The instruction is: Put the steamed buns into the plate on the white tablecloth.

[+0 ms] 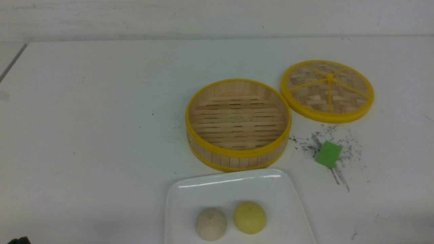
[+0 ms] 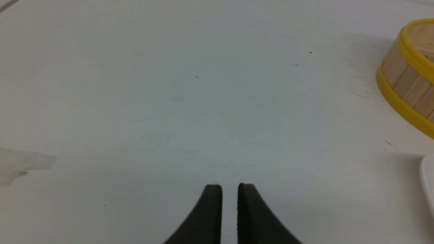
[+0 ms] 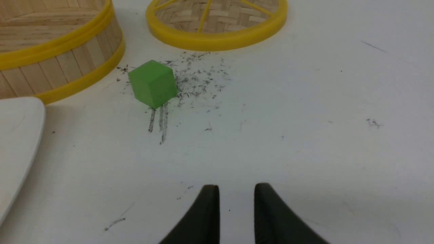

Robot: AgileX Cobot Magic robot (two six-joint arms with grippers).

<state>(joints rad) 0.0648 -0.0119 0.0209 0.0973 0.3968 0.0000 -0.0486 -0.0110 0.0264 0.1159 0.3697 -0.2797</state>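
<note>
The white rectangular plate [image 1: 237,184] lies at the near middle of the white tablecloth [image 1: 101,135]. Two steamed buns sit side by side in it: the off-white pleated one [image 1: 211,223] on the left and the pale yellow one [image 1: 250,217] on the right. My left gripper [image 2: 230,185] is slightly open and empty over bare cloth, left of the plate, whose edge [image 2: 428,179] just shows. My right gripper [image 3: 236,186] is slightly open and empty over scuffed cloth, right of the plate's corner [image 3: 17,135]. Neither gripper's fingers show in the front view.
The empty bamboo steamer basket [image 1: 237,159] stands just behind the plate. Its lid [image 1: 327,90] lies at the back right. A green cube [image 1: 328,154] sits on dark scuff marks right of the basket, also in the right wrist view [image 3: 153,83].
</note>
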